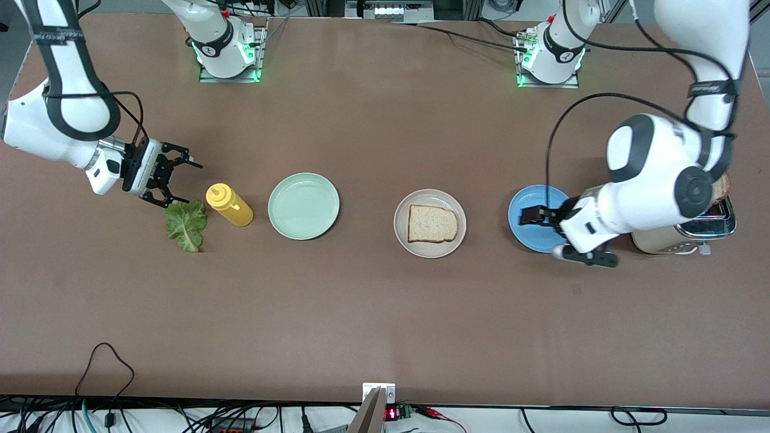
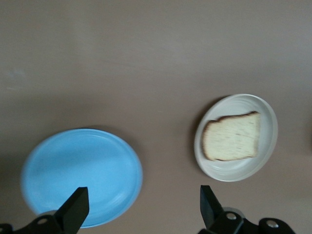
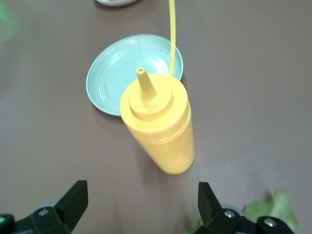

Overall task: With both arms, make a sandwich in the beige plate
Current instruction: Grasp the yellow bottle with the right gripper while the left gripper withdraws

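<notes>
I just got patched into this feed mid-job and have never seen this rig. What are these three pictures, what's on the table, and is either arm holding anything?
You have two white robot arms, each ending in a black two-finger gripper. The wide picture looks down from a high camera facing the robots; the other two come from cameras on each wrist.

On the brown table in a row: a lettuce leaf, a yellow squeeze bottle, a mint-green plate, the beige plate with one bread slice on it, a blue plate, and a toaster at the left arm's end.

The right gripper hangs open above the lettuce, beside the bottle. The left gripper hangs open over the blue plate. Neither holds anything.
</notes>
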`<action>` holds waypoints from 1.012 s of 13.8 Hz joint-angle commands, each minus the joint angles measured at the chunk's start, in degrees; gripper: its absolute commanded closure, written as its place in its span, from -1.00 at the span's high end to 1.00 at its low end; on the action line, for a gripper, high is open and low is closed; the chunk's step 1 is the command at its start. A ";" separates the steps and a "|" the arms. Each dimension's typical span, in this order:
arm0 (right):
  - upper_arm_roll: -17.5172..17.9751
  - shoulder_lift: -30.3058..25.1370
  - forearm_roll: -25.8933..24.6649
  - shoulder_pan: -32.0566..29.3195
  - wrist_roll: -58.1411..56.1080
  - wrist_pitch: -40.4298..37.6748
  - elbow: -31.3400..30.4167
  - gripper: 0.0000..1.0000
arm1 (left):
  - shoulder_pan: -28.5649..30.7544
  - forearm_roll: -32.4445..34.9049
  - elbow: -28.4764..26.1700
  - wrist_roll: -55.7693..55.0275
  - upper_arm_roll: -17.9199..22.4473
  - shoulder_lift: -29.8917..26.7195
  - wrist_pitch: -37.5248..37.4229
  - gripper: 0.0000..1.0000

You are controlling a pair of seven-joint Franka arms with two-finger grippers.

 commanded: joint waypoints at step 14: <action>0.77 17.74 21.64 -6.72 -32.35 -10.65 4.67 1.00 | 3.13 8.34 2.54 -1.98 7.19 -17.81 -14.68 1.00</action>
